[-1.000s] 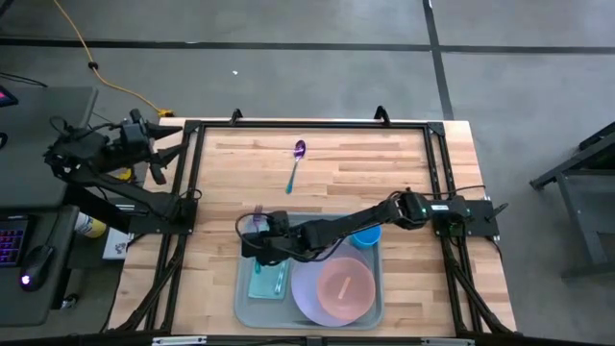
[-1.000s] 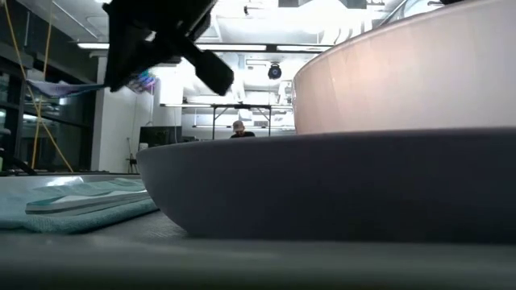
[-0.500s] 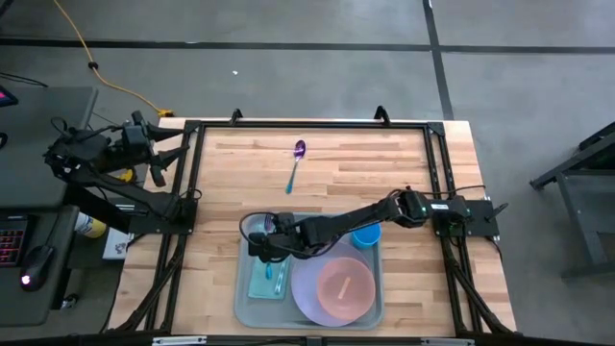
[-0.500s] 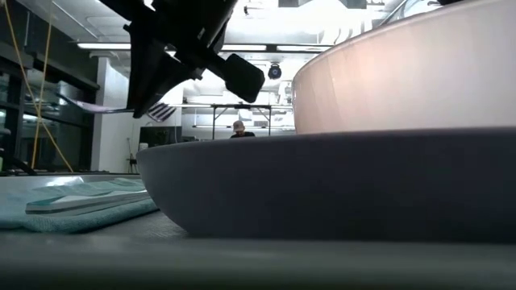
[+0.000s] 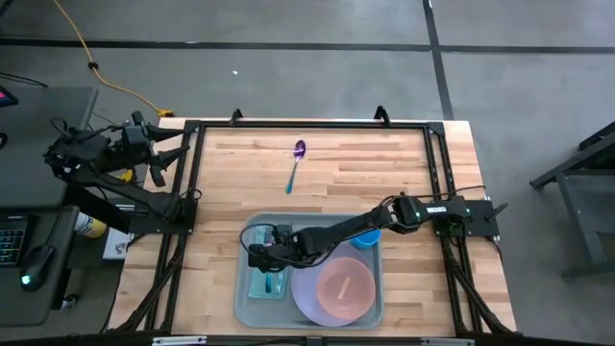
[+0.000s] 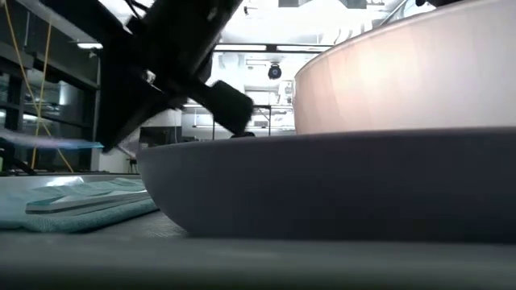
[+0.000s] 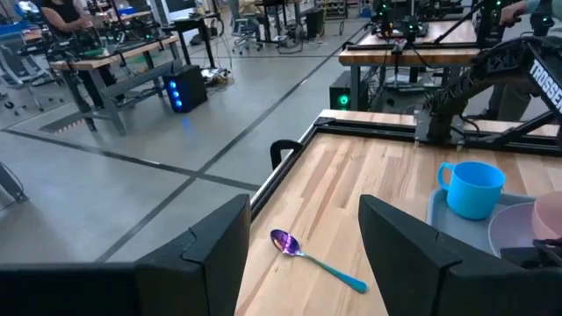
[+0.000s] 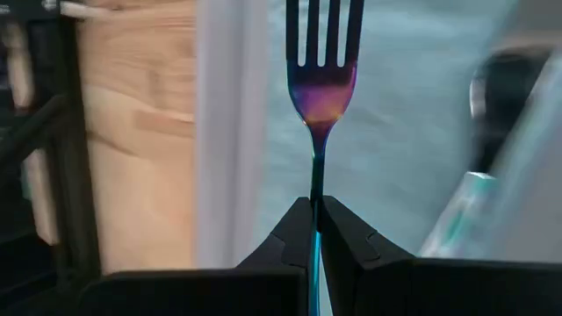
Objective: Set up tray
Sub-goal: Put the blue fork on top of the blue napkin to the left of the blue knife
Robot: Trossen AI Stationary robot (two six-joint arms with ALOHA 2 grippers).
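**Fork held over the napkin end of the tray**

Tray (image 5: 309, 312), pale grey-green with a raised rim, sits on the wooden table (image 5: 404, 173) at the middle of its near edge, its long side running along that edge. Inside it, a round lavender plate (image 5: 309, 300) fills the right-hand part, and a pinkish bowl (image 5: 345, 287) rests on the plate. A blue cup (image 5: 366, 236) stands in the tray's far right corner. A folded teal napkin (image 5: 258, 284) lies along the tray's left end, with a piece of teal-handled cutlery resting on it.

The right arm reaches from the table's right edge across the tray, and the right gripper (image 5: 261, 256) hangs over the tray's far left corner, just above the napkin. Its two dark fingers (image 8: 297, 230) are pressed together on the thin handle of a fork (image 8: 321, 66); the fork has an iridescent purple neck, and its tines point away from the wrist toward the tray's far rim. In the low view the dark gripper body fills the upper left, above the napkin (image 6: 72, 201) and beside the plate's rim (image 6: 322, 185).

A spoon (image 5: 295, 163) with a purple bowl and teal handle lies alone on the bare wood near the middle of the far edge, well apart from the tray.

The left arm waits off the table beyond its far left corner; the left gripper (image 7: 303, 250) has its fingers spread wide with nothing between them.
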